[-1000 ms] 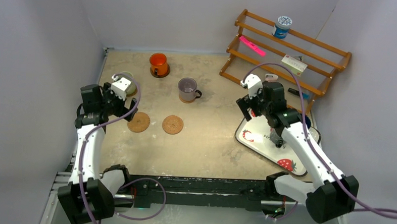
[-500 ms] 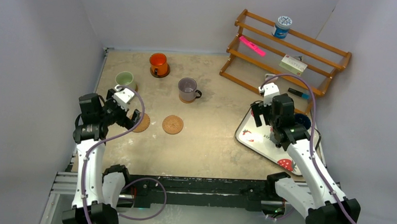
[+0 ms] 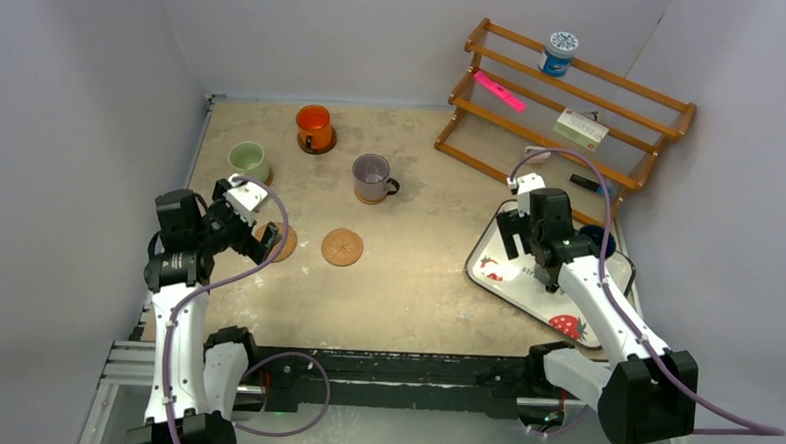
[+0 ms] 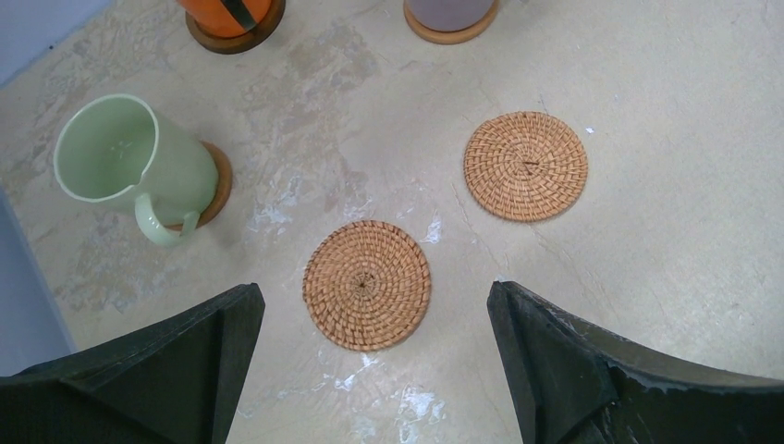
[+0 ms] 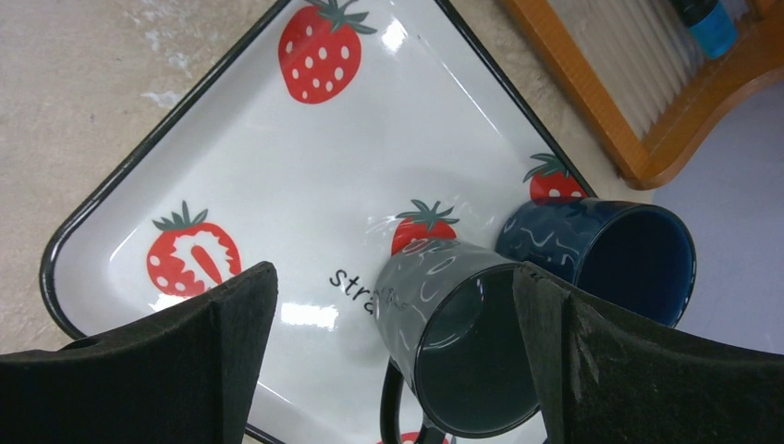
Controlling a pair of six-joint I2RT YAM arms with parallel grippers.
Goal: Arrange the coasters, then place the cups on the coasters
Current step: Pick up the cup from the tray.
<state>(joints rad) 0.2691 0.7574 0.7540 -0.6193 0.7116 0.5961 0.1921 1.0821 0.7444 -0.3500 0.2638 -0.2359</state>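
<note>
I'm hovering the right claw (image 5: 393, 268), wide open and empty, over the strawberry tray (image 5: 277, 157). The dark grey mug (image 5: 462, 361) is sitting right below, off toward the right finger, with its handle toward the wrist. The blue mug (image 5: 610, 254) is sitting just beside it, crowding that finger. The left claw (image 4: 372, 289), also gaping and empty, is hanging over a bare woven coaster (image 4: 367, 284) on the counter (image 4: 647, 231).

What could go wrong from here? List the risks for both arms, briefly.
1. The grey mug and blue mug stand close together on the tray. The open right gripper, closing on the grey one, may knock the blue one.
2. The coaster under the open left gripper lies flat on the table, so it may get pushed rather than lifted.
3. The green mug stands near that coaster and could get bumped.
</note>
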